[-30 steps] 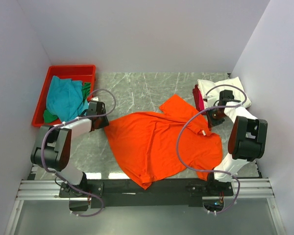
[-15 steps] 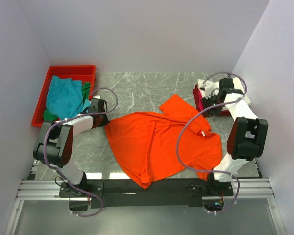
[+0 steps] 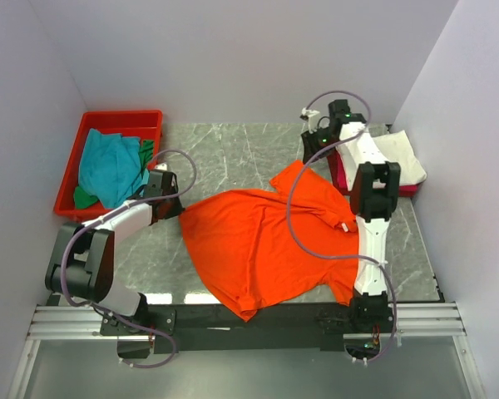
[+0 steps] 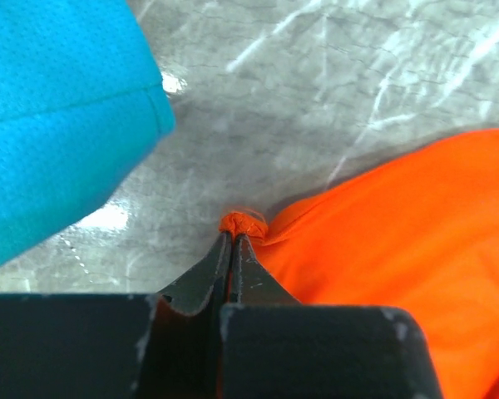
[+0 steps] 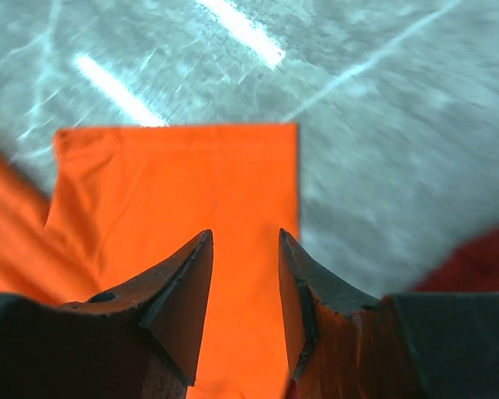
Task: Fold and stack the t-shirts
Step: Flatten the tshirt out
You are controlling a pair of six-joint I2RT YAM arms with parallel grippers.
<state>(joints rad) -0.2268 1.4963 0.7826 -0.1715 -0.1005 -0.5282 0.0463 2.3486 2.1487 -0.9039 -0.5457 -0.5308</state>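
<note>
The orange t-shirt (image 3: 266, 241) is lying spread and rumpled across the middle of the marble table (image 3: 233, 150). Its left edge is reaching the left gripper (image 3: 173, 208), and its far sleeve is lying just below the right gripper (image 3: 313, 151). The left gripper (image 4: 233, 237) is pinching a small bunched tip of the orange t-shirt (image 4: 399, 241) with its jaws pressed together, low over the table. The right gripper (image 5: 245, 237) is hanging above the flat sleeve with its jaws a narrow gap apart and gripping nothing; whether its fingertips are touching the cloth cannot be told. The overhead view is showing the whole layout: a teal t-shirt (image 3: 108, 166) and a green t-shirt (image 3: 147, 151) are sitting heaped in the red tray (image 3: 121, 116) at far left. It is also showing a white t-shirt (image 3: 399, 154) lying over a magenta-red t-shirt (image 3: 339, 176) at far right. The left wrist view is showing the pinch itself, with the teal t-shirt (image 4: 58, 108) filling its upper left corner. The right wrist view is showing the sleeve's straight hem and a blurred patch of the magenta-red t-shirt (image 5: 474, 258) at its right edge.
</note>
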